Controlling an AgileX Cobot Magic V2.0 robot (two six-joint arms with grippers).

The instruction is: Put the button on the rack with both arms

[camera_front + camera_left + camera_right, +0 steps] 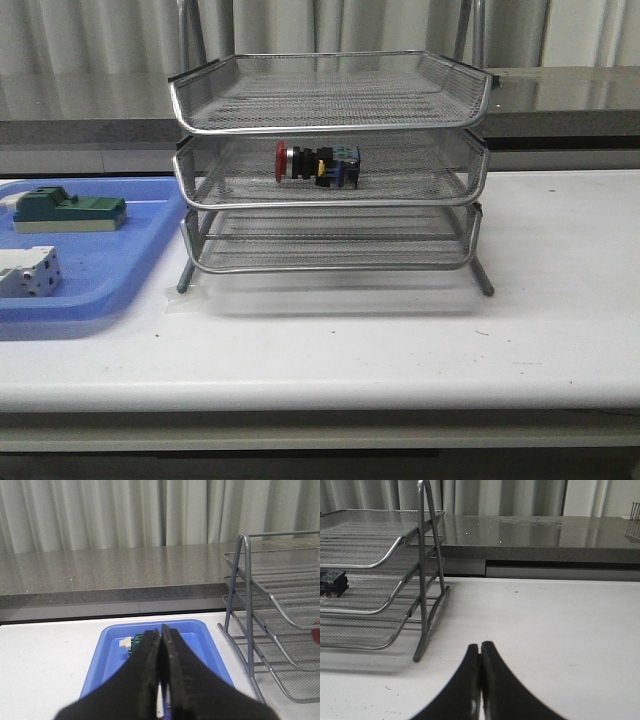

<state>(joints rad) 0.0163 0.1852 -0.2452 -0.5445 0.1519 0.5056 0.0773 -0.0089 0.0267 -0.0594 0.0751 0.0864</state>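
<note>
The button point(316, 165), with its red head, black body and blue and yellow rear, lies on its side on the middle tier of the silver wire-mesh rack point(330, 105). Its rear end shows in the right wrist view point(334, 582), and a sliver of its red head shows in the left wrist view point(316, 631). My left gripper point(160, 630) is shut and empty, above the blue tray, left of the rack point(280, 610). My right gripper point(480, 646) is shut and empty over the bare table, right of the rack point(395, 580). Neither arm shows in the front view.
A flat blue tray point(140, 255) lies left of the rack and holds a green block point(68, 210) and a white terminal block point(28, 272). The tray also shows in the left wrist view point(107, 655). The white table point(450, 340) runs to a grey ledge behind.
</note>
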